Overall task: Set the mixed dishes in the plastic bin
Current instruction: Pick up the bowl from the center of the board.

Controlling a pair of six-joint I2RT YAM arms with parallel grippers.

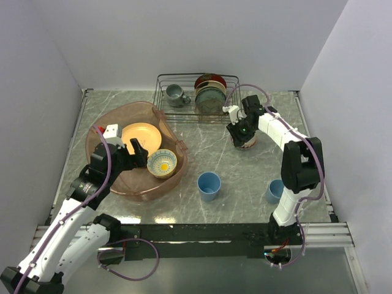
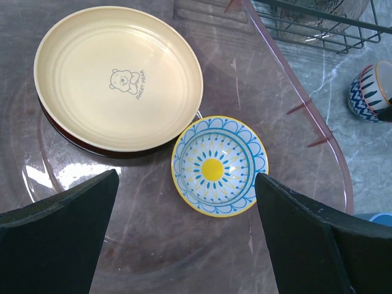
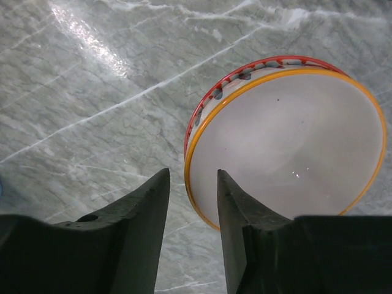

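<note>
Straddling the near rim of the red-patterned bowl [image 3: 288,141], the right gripper [image 3: 193,173] has its jaws partly open. One finger is over the bowl's white inside and the other is outside it, above the marble table [image 3: 92,92]. A sliver of table shows between the outer finger and the rim, so the jaws have not clamped on it. The bowl stands upright on the table, in front of the black wire dish rack [image 1: 196,113] and well to the right of the plastic bin [image 1: 135,187].

The left gripper [image 2: 187,176] hovers over the bin with its jaws spread wide, holding nothing. Below it, on the bin's floor, lie a cream plate [image 2: 116,73] with a small bear print and a blue-and-yellow patterned bowl [image 2: 219,165] just beside it. The dark reddish edge of another plate [image 2: 73,138] shows under the cream one.

Two light-blue cups stand on the table outside the bin, one [image 1: 209,185] near the bin's right side and the other [image 1: 275,190] beside the right arm's base. The rack holds a grey mug [image 1: 176,94] and some upright plates [image 1: 210,92].
</note>
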